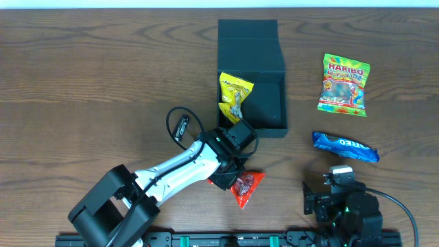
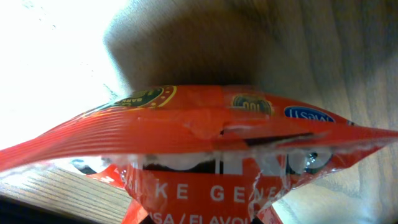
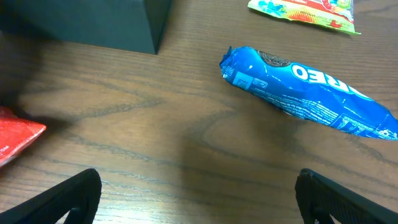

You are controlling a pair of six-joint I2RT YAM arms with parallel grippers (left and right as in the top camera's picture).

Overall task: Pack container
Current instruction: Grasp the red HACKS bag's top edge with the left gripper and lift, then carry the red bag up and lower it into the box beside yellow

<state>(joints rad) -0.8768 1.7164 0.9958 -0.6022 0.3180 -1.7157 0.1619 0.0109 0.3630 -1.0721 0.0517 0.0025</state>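
So, container (image 1: 269, 103): open on the worktop (image 1: 103, 68), lid flap folded back, a yellow packet (image 1: 233, 96) leaning in its left side.
Left gripper (image 1: 235, 177): just in front of the container, pinched closed on the middle of a red snack packet (image 1: 248, 189).
Right gripper (image 3: 199, 186): front-right of the container, jaws spread wide, nothing between them.
Oreo packet (image 1: 345, 146): right of the container's front corner, on the worktop.
Haribo bag (image 1: 344, 84): right of the container, lying flat.
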